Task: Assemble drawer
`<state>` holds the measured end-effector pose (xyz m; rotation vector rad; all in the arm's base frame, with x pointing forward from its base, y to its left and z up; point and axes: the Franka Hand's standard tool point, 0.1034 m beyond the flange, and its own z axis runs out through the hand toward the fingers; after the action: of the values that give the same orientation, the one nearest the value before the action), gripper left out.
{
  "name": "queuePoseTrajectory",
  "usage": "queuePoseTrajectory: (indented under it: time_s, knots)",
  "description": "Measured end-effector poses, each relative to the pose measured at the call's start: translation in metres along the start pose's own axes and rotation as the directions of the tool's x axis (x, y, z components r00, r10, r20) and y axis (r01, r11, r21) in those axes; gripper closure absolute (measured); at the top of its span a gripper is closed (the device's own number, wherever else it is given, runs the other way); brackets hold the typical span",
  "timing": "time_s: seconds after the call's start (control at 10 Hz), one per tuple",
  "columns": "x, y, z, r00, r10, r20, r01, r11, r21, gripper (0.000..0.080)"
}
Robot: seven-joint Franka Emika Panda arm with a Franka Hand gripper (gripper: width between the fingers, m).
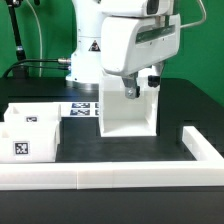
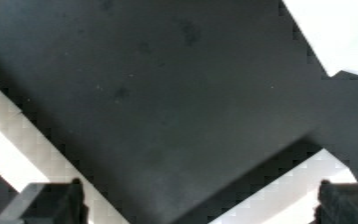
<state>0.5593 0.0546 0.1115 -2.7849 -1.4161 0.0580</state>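
Note:
The drawer's tall white housing (image 1: 128,108) stands upright in the middle of the black table. Two small white trays (image 1: 30,132) with square tags sit together at the exterior view's left; their knobs do not show. My gripper (image 1: 136,90) hangs at the housing's top edge, just over it. In the wrist view the gripper (image 2: 197,206) is open and empty, its dark fingertips (image 2: 51,205) far apart. Between them I see black table and white edges (image 2: 336,35); I cannot tell which part they belong to.
The long low white wall strip (image 1: 100,176) runs along the table's front and turns back at the exterior view's right (image 1: 205,150). The marker board (image 1: 84,108) lies flat behind the trays, beside the arm's base. A green backdrop stands behind.

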Motion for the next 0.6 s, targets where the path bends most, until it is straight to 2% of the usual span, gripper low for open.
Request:
queuePoseTrajectory:
  time_s: [0.6]
  knots:
    - [0.0,-0.0001,0.0002,1.0,0.0,0.0,0.0,1.0,0.0,0.015]
